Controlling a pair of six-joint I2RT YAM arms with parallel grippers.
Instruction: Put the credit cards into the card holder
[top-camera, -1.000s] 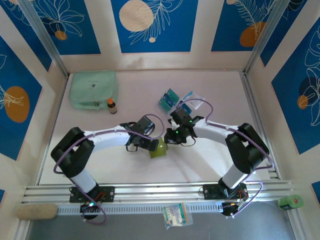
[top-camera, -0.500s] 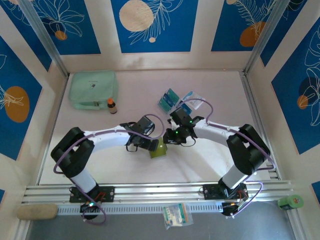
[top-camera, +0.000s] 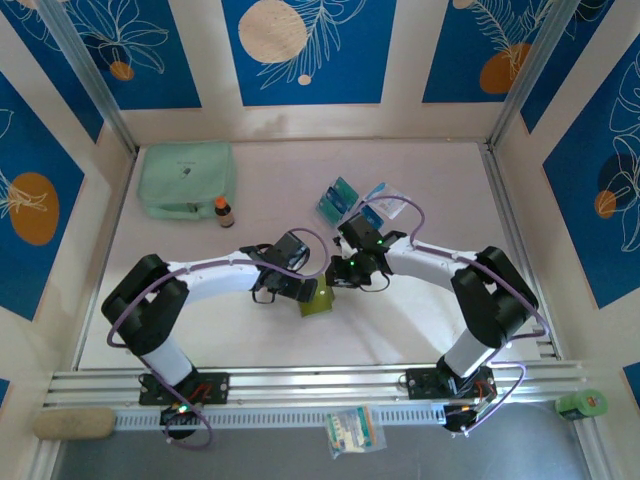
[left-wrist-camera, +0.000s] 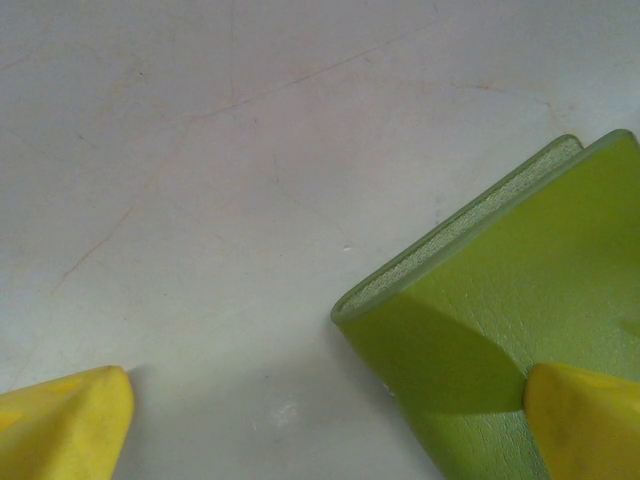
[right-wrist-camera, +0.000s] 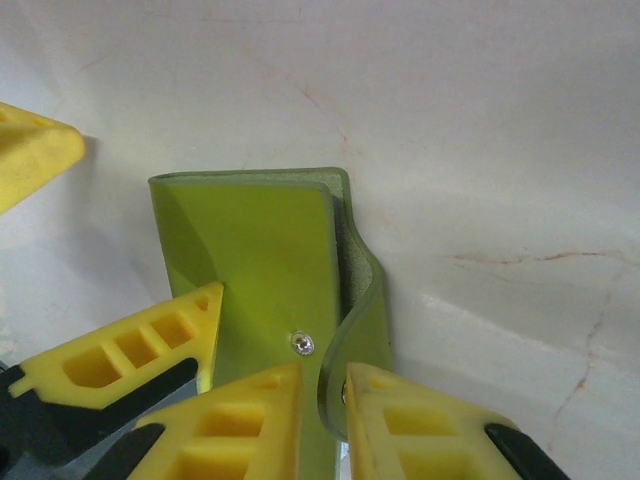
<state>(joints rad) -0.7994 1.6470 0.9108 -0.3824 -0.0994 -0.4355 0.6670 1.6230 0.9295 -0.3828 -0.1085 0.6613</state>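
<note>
The olive-green card holder (top-camera: 320, 298) lies mid-table between both wrists. In the right wrist view its snap flap (right-wrist-camera: 360, 310) curls up off the body (right-wrist-camera: 250, 260), and my right gripper (right-wrist-camera: 325, 385) is part open at that flap's edge. My left gripper (left-wrist-camera: 325, 400) stands wide open across the holder's corner (left-wrist-camera: 500, 320). One of its fingertips (left-wrist-camera: 585, 415) rests on the green cover and the other (left-wrist-camera: 60, 420) is over bare table. Teal and blue credit cards (top-camera: 340, 198) lie flat just behind the right wrist, apart from the holder.
A mint-green zip pouch (top-camera: 186, 178) sits at the back left with a small brown bottle (top-camera: 224, 211) beside it. A flat packet (top-camera: 353, 430) lies on the front rail. Walls close the table on three sides.
</note>
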